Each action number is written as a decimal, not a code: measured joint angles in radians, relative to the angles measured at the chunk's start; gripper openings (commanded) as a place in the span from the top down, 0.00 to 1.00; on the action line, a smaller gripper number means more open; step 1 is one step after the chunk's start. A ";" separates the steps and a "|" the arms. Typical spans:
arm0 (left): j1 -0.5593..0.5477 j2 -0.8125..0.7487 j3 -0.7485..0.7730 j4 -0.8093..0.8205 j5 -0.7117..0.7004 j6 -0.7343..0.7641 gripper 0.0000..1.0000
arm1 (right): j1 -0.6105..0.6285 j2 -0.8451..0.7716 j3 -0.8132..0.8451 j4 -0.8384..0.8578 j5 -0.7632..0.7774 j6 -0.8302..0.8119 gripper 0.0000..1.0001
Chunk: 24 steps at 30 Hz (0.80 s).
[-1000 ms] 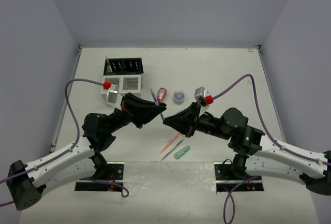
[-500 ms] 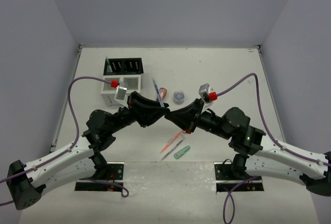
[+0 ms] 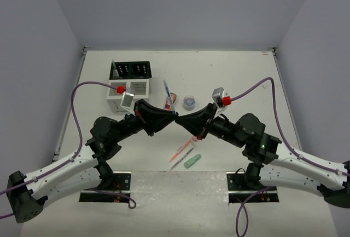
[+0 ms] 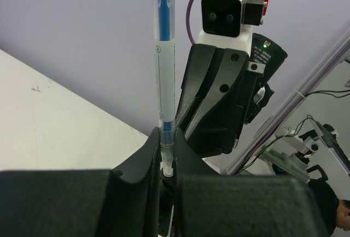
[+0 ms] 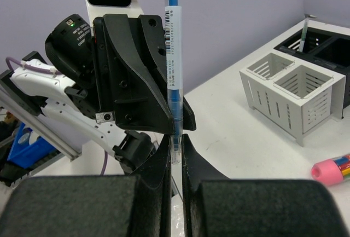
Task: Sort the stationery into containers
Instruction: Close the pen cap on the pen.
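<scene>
The organiser (image 3: 131,87) sits far on the left. My left gripper (image 3: 173,117) is pressed shut on the low end of the blue pen (image 3: 166,92). The pen sticks up in the middle, off the table (image 3: 246,73). My right gripper (image 3: 181,122) pinches the same pen, tip to tip with the left one. Nearer, an orange pen (image 3: 182,149), a grey pen (image 3: 182,159) and a green capsule (image 3: 192,161) lie flat.

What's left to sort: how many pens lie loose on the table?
2: orange pen and grey pen, side by side before the right arm. Others may be hidden beneath it.
</scene>
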 measured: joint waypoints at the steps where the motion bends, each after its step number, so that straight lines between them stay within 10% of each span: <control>1: 0.000 0.000 0.000 0.000 0.001 0.000 1.00 | 0.000 0.000 0.000 0.000 0.001 0.000 1.00; 6: 0.000 0.002 0.000 0.002 0.006 0.000 1.00 | 0.000 0.000 0.000 -0.001 0.000 0.000 1.00; 13: 0.000 0.003 0.000 0.008 0.015 0.001 1.00 | 0.000 0.001 0.000 0.007 -0.010 0.002 0.55; 24: 0.000 -0.001 0.000 0.008 0.021 0.002 1.00 | 0.000 0.020 0.009 0.020 -0.052 0.002 0.46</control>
